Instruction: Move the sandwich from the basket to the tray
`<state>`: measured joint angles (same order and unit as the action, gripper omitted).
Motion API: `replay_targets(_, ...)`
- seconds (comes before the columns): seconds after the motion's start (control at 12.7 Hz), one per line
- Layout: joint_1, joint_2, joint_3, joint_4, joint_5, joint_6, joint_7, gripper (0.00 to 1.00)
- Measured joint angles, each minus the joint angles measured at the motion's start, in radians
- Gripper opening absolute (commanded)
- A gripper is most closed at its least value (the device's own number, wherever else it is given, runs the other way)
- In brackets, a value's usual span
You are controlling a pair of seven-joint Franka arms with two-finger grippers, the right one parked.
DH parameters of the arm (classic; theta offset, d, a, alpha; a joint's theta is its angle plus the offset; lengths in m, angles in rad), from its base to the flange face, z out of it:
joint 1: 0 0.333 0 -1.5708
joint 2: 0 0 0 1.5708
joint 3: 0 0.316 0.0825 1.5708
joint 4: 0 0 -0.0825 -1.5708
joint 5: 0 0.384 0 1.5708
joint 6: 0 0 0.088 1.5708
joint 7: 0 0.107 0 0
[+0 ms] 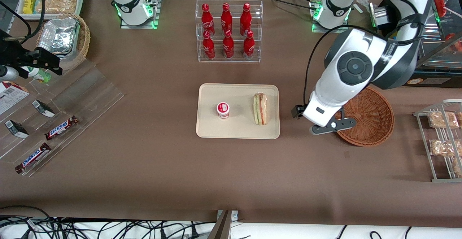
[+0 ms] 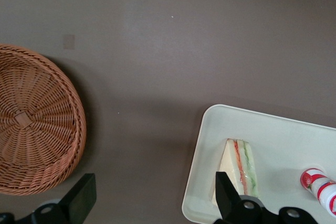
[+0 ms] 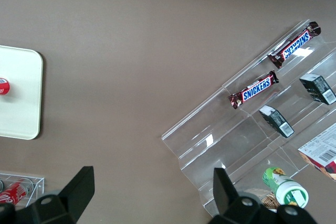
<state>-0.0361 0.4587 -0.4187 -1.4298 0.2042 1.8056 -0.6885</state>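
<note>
Front view — where's the sandwich (image 1: 260,108)?
— Lying on the tray (image 1: 238,130), beside a small red-lidded cup (image 1: 223,109). The basket (image 1: 371,123) looks empty.
— And the gripper (image 2: 152,195)?
— Fingers spread, holding nothing, hovering over bare table between tray and basket. Reaching looks under way; next is probably just moving down to the basket

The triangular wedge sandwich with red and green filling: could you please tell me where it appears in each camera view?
Front view: the triangular wedge sandwich lies on the cream-beige rectangular tray, beside a small red-and-white cup.
Left wrist view: the sandwich lies on the tray, partly covered by a finger of the open left gripper, which hovers over bare table between tray and round reddish-brown wicker basket.
Right wrist view: not visible.
Shared landmark: the tray.
</note>
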Motion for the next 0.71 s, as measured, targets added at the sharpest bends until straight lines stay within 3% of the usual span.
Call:
replay_targets(0.55, 0.12, -0.077, 0.005, 0.001, -0.097, -0.106, 0.241, 1.0)
replay_targets(0.71, 0.126, -0.135, 0.064, -0.001, -0.143, -0.167, 0.366, 1.0)
